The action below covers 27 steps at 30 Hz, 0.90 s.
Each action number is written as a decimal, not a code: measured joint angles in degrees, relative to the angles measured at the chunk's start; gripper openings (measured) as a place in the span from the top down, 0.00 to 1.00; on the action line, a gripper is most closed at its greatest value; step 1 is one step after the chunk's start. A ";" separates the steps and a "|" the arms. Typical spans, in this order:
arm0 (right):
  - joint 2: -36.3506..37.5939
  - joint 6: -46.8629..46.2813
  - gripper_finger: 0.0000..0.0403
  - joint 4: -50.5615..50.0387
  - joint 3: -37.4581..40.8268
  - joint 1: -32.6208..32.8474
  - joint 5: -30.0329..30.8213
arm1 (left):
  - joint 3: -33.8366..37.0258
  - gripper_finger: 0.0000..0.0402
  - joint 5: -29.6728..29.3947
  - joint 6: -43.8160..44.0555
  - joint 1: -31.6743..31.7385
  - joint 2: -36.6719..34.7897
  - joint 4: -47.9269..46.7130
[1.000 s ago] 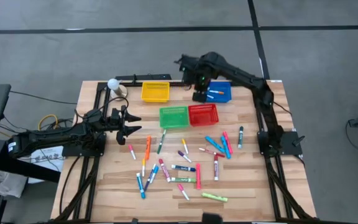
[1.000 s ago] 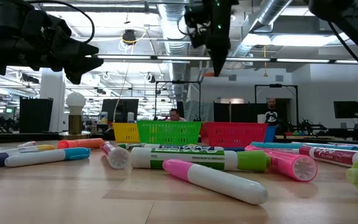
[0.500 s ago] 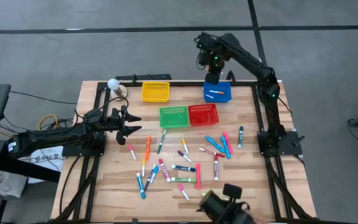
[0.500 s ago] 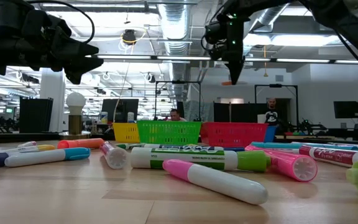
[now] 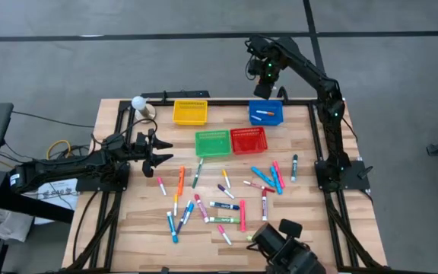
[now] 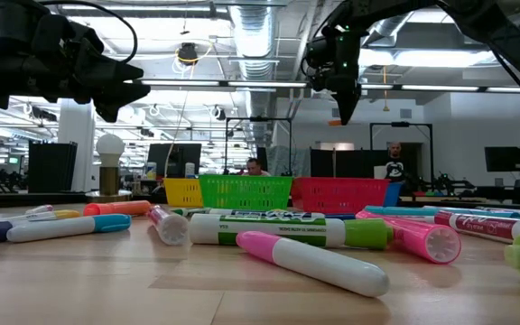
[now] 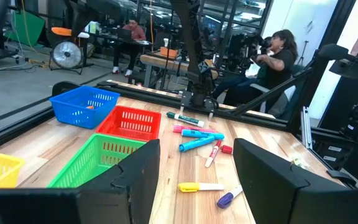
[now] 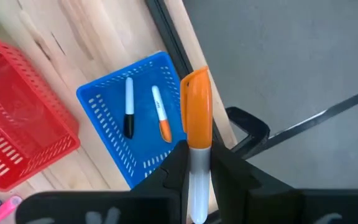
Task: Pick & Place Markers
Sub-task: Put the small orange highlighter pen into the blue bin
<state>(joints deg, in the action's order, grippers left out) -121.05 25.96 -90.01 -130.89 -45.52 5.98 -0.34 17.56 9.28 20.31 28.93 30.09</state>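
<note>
Holding an orange marker point(image 8: 196, 124) pinched in the right gripper point(image 5: 265, 72) beyond the bench's far edge, risking dropping it past the blue basket point(image 5: 267, 113), left gripper point(image 5: 158, 151) idling wide near the left edge.

An orange-capped white marker point(image 8: 195, 149) is held level, pinched in the right gripper point(image 8: 199, 163) above the blue basket's point(image 5: 267, 114) far edge. In that basket lie two markers: one orange-capped point(image 8: 161, 114), one black-capped point(image 8: 128, 107). The other markers point(image 5: 226, 194) lie scattered flat on the table point(image 5: 310, 221) in pink, blue, green, orange, purple and yellow-green
</note>
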 joint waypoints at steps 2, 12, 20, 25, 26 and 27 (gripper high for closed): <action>0.02 0.02 0.89 -0.02 1.15 0.13 -0.02 | 0.00 0.49 0.00 0.00 -0.02 0.00 0.00; -0.04 0.02 0.89 4.82 16.31 0.07 -0.11 | 0.00 0.49 0.00 0.00 -0.02 0.00 0.00; -0.07 1.07 0.88 13.56 28.00 0.02 -0.53 | -0.01 0.49 0.00 0.00 -0.02 0.00 0.00; -0.07 1.09 0.88 18.70 31.71 0.02 -2.18 | 0.00 0.49 0.00 0.00 -0.01 0.00 0.00; -0.07 1.21 0.88 19.21 32.12 0.02 -2.19 | -0.01 0.49 0.00 -0.01 -0.02 0.00 0.00; -0.07 1.53 0.88 20.24 32.43 0.05 -2.19 | -0.02 0.49 0.00 0.00 -0.02 0.00 -0.02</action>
<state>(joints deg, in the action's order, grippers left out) -121.12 27.48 -69.77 -98.46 -45.47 3.79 -0.36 17.56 9.28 20.29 28.93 30.06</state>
